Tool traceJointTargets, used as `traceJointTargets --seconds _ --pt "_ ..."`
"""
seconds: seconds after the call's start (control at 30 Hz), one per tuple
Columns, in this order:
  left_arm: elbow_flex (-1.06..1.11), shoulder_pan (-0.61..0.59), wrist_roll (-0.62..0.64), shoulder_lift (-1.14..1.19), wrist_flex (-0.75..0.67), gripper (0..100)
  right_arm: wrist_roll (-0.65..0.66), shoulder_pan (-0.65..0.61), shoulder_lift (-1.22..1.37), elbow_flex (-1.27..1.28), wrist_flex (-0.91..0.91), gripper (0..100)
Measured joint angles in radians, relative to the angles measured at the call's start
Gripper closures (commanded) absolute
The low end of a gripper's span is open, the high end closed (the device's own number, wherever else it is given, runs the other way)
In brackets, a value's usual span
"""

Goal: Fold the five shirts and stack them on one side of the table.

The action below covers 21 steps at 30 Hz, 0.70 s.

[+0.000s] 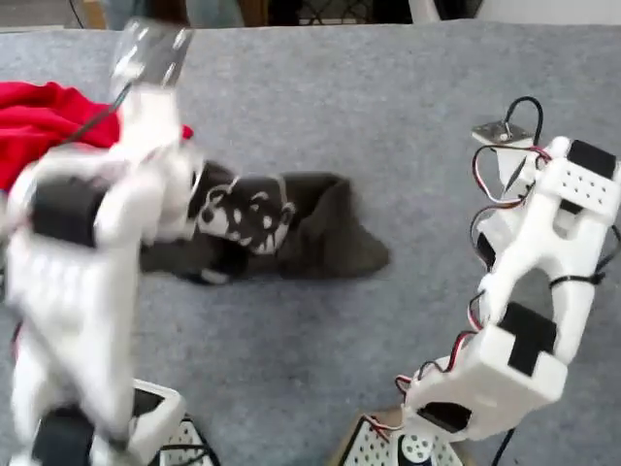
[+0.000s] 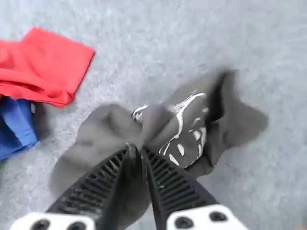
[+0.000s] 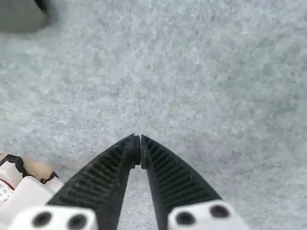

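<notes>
A dark grey shirt with a white cartoon print lies crumpled in the middle of the table. My left arm stands over its left end. In the left wrist view my left gripper is shut on a fold of the dark grey shirt, with cloth bunched at the fingertips. A red shirt lies at the far left, and a blue shirt lies beside the red shirt. My right gripper is shut on nothing above bare table, to the right of the dark shirt.
The table is covered in grey felt. My right arm reaches out over the right side of the table. The arm bases stand along the near edge. A corner of the dark shirt shows in the right wrist view.
</notes>
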Motion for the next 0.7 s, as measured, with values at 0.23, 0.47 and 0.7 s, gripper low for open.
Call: traceJointTargets --seconds 0.23,0.47,0.7 --pt "0.503 0.028 -0.101 -0.267 -0.124 97 -0.16 -0.13 -0.058 0.008 -0.021 94.4" --pt "0.844 0.029 -0.227 -0.292 -0.23 97 -0.341 -0.439 -0.058 0.008 -0.021 80.0" --pt "0.927 -0.037 -0.35 -0.293 -0.236 97 -0.563 -0.816 -0.058 0.008 -0.121 80.1"
